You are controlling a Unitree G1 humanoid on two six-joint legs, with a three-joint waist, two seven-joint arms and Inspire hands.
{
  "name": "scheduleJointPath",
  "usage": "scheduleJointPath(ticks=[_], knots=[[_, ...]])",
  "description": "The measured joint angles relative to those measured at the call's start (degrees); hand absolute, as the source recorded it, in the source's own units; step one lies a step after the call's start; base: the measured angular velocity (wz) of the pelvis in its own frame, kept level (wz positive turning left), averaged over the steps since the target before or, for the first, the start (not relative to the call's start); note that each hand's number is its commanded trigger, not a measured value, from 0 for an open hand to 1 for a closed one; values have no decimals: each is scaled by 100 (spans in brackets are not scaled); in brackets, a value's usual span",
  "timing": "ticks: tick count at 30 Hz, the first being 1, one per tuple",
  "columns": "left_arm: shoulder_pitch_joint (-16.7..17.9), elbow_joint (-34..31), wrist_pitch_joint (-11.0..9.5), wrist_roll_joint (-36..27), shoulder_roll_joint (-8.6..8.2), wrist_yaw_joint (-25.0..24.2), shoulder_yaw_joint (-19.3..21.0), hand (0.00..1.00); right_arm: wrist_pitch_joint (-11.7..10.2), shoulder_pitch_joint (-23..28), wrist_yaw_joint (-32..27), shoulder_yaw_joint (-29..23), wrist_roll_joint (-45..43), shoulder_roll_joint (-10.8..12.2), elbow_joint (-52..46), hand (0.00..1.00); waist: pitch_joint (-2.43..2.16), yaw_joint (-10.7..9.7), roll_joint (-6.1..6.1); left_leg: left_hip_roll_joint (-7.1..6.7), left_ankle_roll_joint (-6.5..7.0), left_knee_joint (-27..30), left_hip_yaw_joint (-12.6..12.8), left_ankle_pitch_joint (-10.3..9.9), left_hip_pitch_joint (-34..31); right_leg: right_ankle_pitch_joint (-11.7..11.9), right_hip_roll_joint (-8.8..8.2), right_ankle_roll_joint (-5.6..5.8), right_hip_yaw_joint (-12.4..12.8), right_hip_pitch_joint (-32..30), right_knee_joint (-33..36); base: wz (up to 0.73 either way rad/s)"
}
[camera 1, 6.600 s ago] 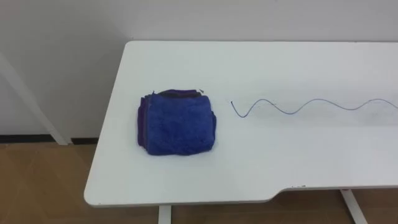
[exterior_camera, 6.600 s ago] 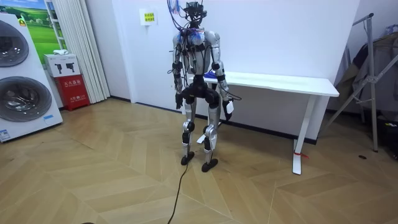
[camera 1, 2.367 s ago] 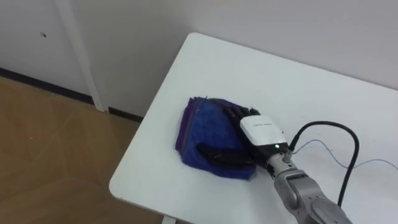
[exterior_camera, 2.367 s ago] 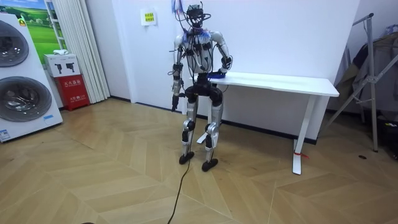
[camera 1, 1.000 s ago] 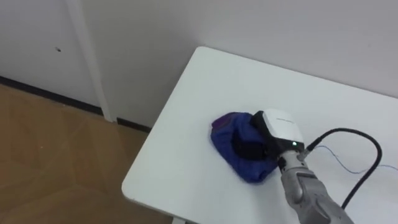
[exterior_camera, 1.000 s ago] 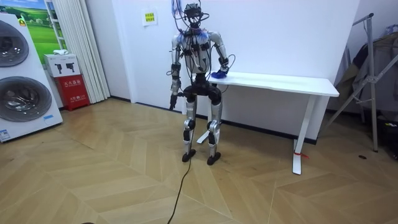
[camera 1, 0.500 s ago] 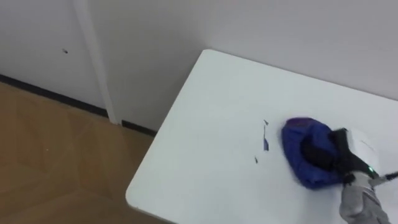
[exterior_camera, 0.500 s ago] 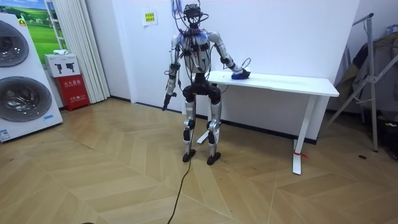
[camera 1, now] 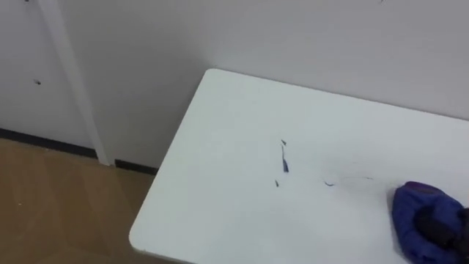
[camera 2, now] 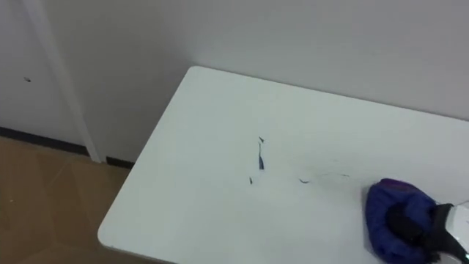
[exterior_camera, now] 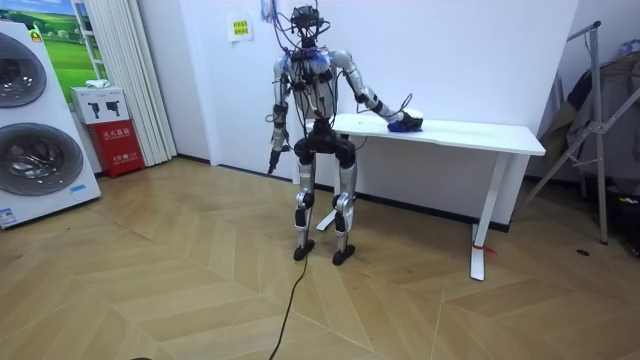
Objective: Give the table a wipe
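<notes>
– What is held by the right hand (camera 2: 453,220)?
– The blue cloth (camera 2: 381,213) is gripped by its curled dark fingers (camera 2: 407,220) and pressed onto the white table (camera 1: 220,147). Blue pen marks (camera 1: 284,164) are seen beside it, apart.
– And the left hand (exterior_camera: 272,158)?
– It is hung by the hip, above a wooden floor (exterior_camera: 150,280).

right arm: stretched far out
right hand (camera 2: 418,224): curled on the cloth (camera 2: 382,202)
left hand (exterior_camera: 271,160): just hanging by the hip
</notes>
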Motion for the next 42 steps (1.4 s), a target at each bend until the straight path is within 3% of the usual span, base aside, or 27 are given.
scheduleJointPath(ticks=[2, 4, 5, 7, 11, 12, 15, 20, 22, 24, 26, 28, 34, 35, 38, 40, 42], knots=[[-7, 23, 4, 10, 2, -12, -86, 0, 297, -113, 146, 274, -261, 7, -282, 100, 18, 98, 2, 32, -14, 2, 105, -9, 3, 17, 41, -27, 117, -82, 61, -46], [-27, 29, 10, 18, 0, -15, -321, 0, 665, -317, 472, 875, -708, 88, -860, 100, 48, 239, 36, 69, -39, -4, 249, -14, -14, 46, 83, -69, 209, -167, 80, -35], [-22, 30, 10, 20, 0, -16, -384, 0, 709, -377, 559, 1071, -817, 122, -1030, 100, 59, 304, 50, 86, -49, -9, 306, -18, -13, 54, 101, -81, 238, -194, 87, -36], [-160, 33, 26, 19, 0, -18, -441, 0, 761, -783, 855, 1934, -1105, 243, -1420, 100, 148, 531, 35, 120, -96, -27, 350, -3, -28, 67, 166, -117, 361, -268, 115, -18], [-194, 6, 62, -2, -11, -18, -641, 0, 791, -1352, 1245, 2694, -1343, 308, -1597, 100, 174, 885, 34, 132, -115, -44, 301, 10, -114, 47, 171, -137, 301, -340, 75, 11], [-140, -33, 78, 10, -9, -18, -633, 0, 786, -1422, 1317, 2687, -1387, 343, -1597, 100, 161, 961, 10, 131, -115, -35, 244, 12, -135, 44, 165, -133, 229, -344, 26, 30], [218, -135, 201, -77, -1, -18, -639, 0, 734, -1373, 1279, 2635, -1310, 290, -1582, 100, 152, 882, -6, 125, -115, -18, 101, 15, -139, 23, 138, -101, 85, -276, 34, 29], [413, -133, 199, -53, 39, -23, -547, 0, 78, -527, 461, 1971, -635, 268, -1297, 100, 126, 584, -2, 61, -115, 14, 74, 15, 4, -24, 6, -24, 14, 66, -159, 36], [412, -132, 147, 85, 38, -32, -282, 0, -234, -104, 139, 1301, -169, 277, -1013, 100, 58, 359, -13, -18, -104, 11, 115, 9, 12, -92, -98, 84, -16, 121, -136, 29], [440, -217, 142, 174, 36, -48, 14, 0, -329, 123, -33, 850, 58, 283, -784, 100, 11, 248, 4, -41, -103, 12, 167, 8, 41, -91, -120, 86, -5, 175, -143, -3], [468, -275, 143, 219, 52, -42, 260, 0, -365, 329, -195, 477, 279, 267, -547, 100, 1, 77, 16, -48, -80, 15, 167, -5, 133, -94, -132, 92, 13, 290, -124, 3], [459, -271, 142, 213, 60, -11, 272, 0, -447, 417, -369, 262, 811, 127, -111, 100, -43, -83, 66, -28, 113, 8, 160, -134, 208, -145, -112, 164, 45, 329, -43, 2], [331, -262, 163, 146, -4, -7, 129, 0, -411, 452, -381, 90, 1072, 61, 85, 100, -52, -210, 74, -49, 114, 114, 173, -174, 203, -133, -118, 169, 59, 391, -50, -7], [327, -262, 167, 133, -8, -5, 102, 0, -381, 418, -374, 108, 1072, 61, 75, 100, -53, -208, 76, -48, 109, 113, 174, -171, 204, -132, -118, 168, 56, 389, -48, -7], [294, -249, 181, 99, -24, 28, -186, 0, -1, 120, -333, 273, 1054, 166, -27, 100, -47, -83, 80, -19, 79, 98, 321, -153, 204, -91, -60, 119, 139, 298, -36, -28], [95, 38, 188, 71, -59, 28, -407, 0, 569, -146, -150, 612, 987, 286, -428, 100, -21, 105, 126, 50, 41, 86, 535, -147, 196, -18, 23, 58, 339, 184, -12, -58], [-19, 131, 194, 87, -94, 26, -492, 0, 892, -242, 220, 1184, 699, 370, -1044, 100, 18, 368, 152, 103, -15, 42, 755, -127, 188, 22, 90, -2, 415, 10, 74, -65]])
